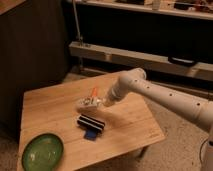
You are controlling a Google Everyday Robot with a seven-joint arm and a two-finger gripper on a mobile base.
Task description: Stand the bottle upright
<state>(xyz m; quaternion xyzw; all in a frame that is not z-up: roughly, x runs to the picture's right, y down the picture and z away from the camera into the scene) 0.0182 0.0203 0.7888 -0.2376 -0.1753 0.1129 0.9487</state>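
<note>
The bottle [88, 103], whitish with a pale label, is held in the air on its side over the middle of the wooden table [50, 107], long axis running left to right. My gripper [103, 103] reaches down from the white arm [150, 90] on the right. It is shut on the bottle's right end, well above the tabletop. An orange object [94, 92] sits just behind the bottle and is partly hidden by it.
A black bar with a blue underside [91, 123] lies just in front of the bottle. A green plate [42, 152] sits at the table's front left corner. A dark cabinet stands at left, and low shelving runs behind the table.
</note>
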